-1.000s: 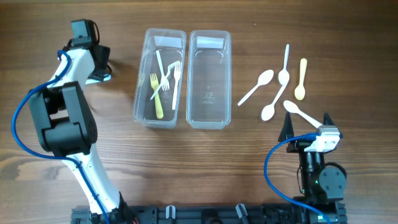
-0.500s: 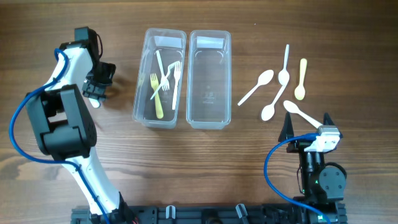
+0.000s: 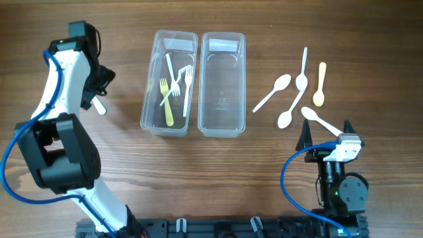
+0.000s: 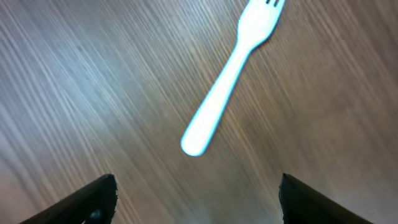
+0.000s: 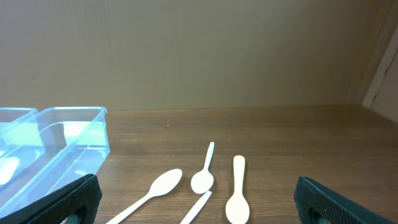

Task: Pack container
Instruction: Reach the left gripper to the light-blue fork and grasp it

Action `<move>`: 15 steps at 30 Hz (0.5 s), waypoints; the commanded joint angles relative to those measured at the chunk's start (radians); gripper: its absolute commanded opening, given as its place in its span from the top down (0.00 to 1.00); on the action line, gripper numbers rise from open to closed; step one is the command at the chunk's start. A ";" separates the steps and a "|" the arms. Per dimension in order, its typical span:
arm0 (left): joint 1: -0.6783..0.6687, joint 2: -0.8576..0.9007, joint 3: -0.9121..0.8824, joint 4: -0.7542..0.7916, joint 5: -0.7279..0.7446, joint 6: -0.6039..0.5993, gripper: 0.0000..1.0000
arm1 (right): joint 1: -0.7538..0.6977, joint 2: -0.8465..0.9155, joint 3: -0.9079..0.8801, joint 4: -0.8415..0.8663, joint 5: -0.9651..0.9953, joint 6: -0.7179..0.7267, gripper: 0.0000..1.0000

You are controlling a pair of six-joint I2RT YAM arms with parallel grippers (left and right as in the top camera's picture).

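Note:
A white fork (image 3: 99,107) lies on the wood left of the containers; in the left wrist view (image 4: 229,84) it lies just ahead of the fingers. My left gripper (image 3: 92,92) (image 4: 198,205) hovers over it, open and empty. The left clear container (image 3: 147,99) holds several white and yellow forks (image 3: 173,86). The right clear container (image 3: 223,127) is empty. Several spoons (image 3: 291,92) lie loose at the right, and they also show in the right wrist view (image 5: 204,179). My right gripper (image 3: 326,135) (image 5: 199,208) is open and empty, near the front edge.
A white spoon (image 3: 319,121) lies close in front of the right gripper. A yellow spoon (image 3: 320,84) is the rightmost of the group. The two containers stand side by side, touching.
My left gripper has swung from the far left corner toward the near side and slightly left. The white fork, hidden a second ago, now shows on the table beside it. The right arm is still.

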 commanded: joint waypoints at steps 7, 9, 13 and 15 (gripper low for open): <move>0.067 0.010 -0.005 0.178 0.137 0.332 0.31 | -0.004 -0.008 -0.001 0.006 -0.016 -0.010 0.00; 0.101 0.022 -0.006 0.188 0.175 0.332 0.31 | -0.004 -0.008 -0.001 0.006 -0.016 -0.010 0.00; 0.124 0.051 -0.010 0.177 0.187 0.348 0.34 | -0.004 -0.008 -0.001 0.006 -0.016 -0.010 0.00; 0.121 0.078 -0.010 0.161 0.207 0.351 0.34 | -0.004 -0.008 -0.001 0.005 -0.016 -0.010 0.00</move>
